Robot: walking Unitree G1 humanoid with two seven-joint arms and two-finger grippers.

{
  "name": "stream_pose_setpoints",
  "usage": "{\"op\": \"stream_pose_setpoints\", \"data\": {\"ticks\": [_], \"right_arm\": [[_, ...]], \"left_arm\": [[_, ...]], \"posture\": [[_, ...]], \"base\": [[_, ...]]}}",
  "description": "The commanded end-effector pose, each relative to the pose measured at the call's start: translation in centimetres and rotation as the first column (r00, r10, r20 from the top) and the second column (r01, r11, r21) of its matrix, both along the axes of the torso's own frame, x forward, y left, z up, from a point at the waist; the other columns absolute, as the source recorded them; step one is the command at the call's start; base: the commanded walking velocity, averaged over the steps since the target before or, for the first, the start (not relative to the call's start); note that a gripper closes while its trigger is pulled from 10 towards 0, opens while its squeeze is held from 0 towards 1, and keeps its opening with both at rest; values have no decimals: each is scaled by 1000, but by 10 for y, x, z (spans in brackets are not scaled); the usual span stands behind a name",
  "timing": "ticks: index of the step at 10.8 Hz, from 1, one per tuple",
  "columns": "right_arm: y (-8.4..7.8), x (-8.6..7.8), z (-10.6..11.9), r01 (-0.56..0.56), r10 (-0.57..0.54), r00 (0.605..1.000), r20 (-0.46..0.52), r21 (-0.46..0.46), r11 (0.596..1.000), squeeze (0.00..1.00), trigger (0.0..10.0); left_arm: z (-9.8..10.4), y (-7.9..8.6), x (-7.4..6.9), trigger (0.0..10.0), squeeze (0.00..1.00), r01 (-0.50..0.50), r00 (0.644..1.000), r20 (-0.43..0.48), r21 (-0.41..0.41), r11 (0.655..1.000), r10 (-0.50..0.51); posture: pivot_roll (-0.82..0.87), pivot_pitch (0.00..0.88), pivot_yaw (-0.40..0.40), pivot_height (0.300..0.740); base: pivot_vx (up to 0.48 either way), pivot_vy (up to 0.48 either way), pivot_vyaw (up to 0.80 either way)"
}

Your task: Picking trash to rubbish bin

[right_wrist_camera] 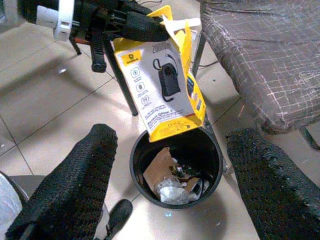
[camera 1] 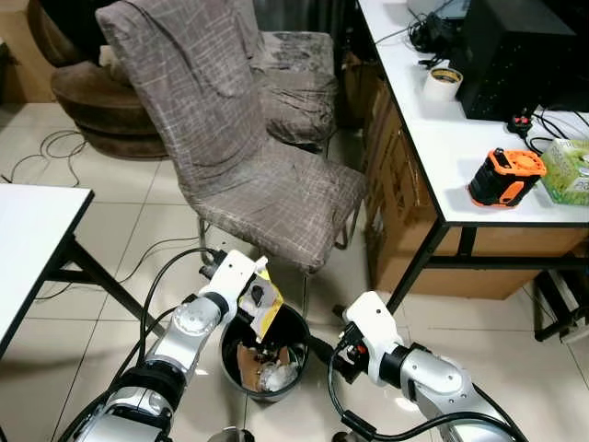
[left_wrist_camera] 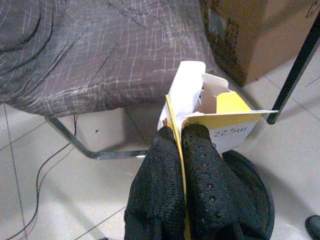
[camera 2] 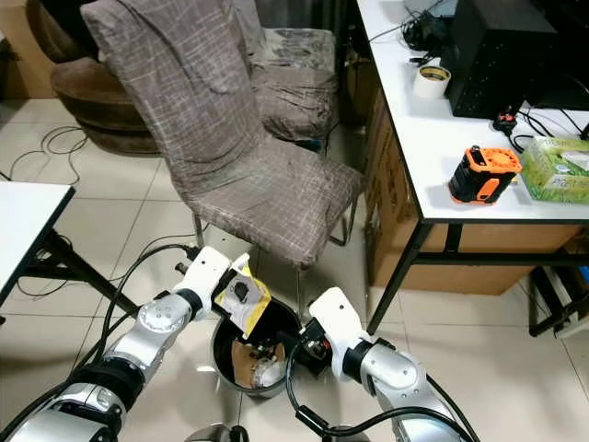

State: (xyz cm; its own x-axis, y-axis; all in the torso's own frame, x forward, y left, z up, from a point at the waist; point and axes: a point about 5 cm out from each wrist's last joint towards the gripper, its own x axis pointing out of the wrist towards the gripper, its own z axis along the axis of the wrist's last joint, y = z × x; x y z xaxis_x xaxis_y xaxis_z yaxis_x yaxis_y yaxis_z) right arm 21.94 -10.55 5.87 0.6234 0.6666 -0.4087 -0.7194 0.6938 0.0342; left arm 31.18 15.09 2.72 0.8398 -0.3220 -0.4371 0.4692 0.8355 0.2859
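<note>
One open yellow-white box [right_wrist_camera: 165, 80], printed front

Head stereo pair: high, looking fwd and down on the black rubbish bin [camera 1: 265, 354] and covered chair [camera 1: 248, 166]. L wrist cam: close, along its fingers [left_wrist_camera: 200, 175]. R wrist cam: near, down into the bin; shares the yellow carton [right_wrist_camera: 167, 92] w/ all views.

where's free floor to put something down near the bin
Bare tile lies left of the black bin, between it and the white table's leg, and right of it toward the desk leg. It is crowded behind the bin under the grey chair, and above its mouth, where the left end effector holds the yellow box.
</note>
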Motion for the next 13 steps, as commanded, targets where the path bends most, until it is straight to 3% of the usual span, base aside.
{"op": "stream_pose_setpoints", "data": {"ticks": [1,6,7,13], "right_arm": [[0,-1,2,-8,8,1000,-2,6,1000,0,10000],[1,-3,2,-13,13,1000,-14,7,1000,0,10000],[2,-4,2,-16,16,1000,-14,7,1000,0,10000],[0,2,3,-6,6,1000,4,-9,1000,0,10000]], "left_arm": [[0,1,1,10000,0,17,1000,3,19,1000,-17],[0,10,1,10000,0,30,1000,5,59,998,-30],[0,9,1,10000,992,38,999,-2,41,998,-37],[7,3,7,10000,1000,38,999,20,9,999,-39]], "posture": [[-109,139,23,740],[-93,179,19,740],[-94,178,19,740],[-93,164,23,740]], "base": [[0,0,0],[0,0,0],[0,0,0],[0,0,0]]}}
